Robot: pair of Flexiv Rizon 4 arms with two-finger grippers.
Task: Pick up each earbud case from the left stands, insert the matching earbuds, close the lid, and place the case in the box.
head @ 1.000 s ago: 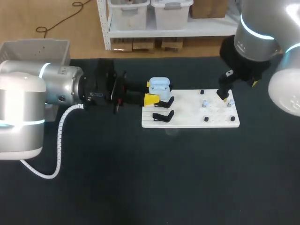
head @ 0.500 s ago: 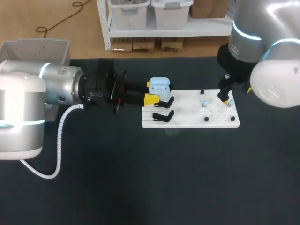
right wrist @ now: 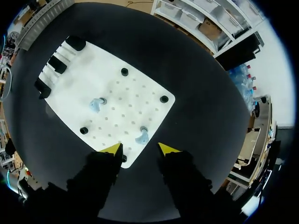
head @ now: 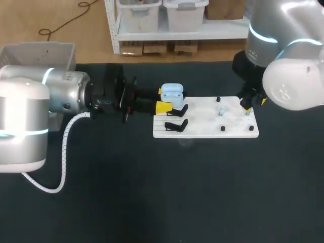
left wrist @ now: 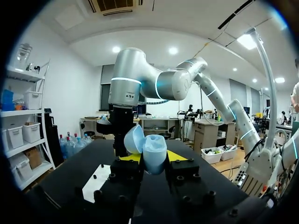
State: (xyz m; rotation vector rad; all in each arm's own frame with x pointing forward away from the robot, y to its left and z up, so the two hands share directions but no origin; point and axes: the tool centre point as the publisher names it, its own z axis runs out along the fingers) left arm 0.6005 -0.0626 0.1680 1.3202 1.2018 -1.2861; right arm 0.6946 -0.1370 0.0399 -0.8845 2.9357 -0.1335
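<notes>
1. Left arm. The left gripper [head: 163, 99] lies level over the table, just beside the left end of the white board [head: 202, 117]. Its jaws are clamped on the light blue earbud case [head: 172, 92], one yellow tip on each side of the case body. In the left wrist view the earbud case [left wrist: 155, 156] sits between the fingers of the left gripper [left wrist: 152, 159] with its lid [left wrist: 134, 139] swung open (the inside of the case cannot be made out).

2. Right arm. The right gripper [head: 248, 106] points down over the right end of the board. In the right wrist view the right gripper [right wrist: 140, 149] has its jaws parted and holds nothing. The first earbud [right wrist: 141, 136] rests on the white board [right wrist: 93, 74] just ahead of the gap between the fingers, touching neither.

3. Board. The second earbud [right wrist: 97, 103] lies nearer the board's middle, well apart from the first. Black stands [head: 176, 125] occupy the left end, and black pegs [right wrist: 164, 99] mark the earbud area.

4. Box. The grey box [head: 38, 53] sits at the far left, behind the left arm.
</notes>
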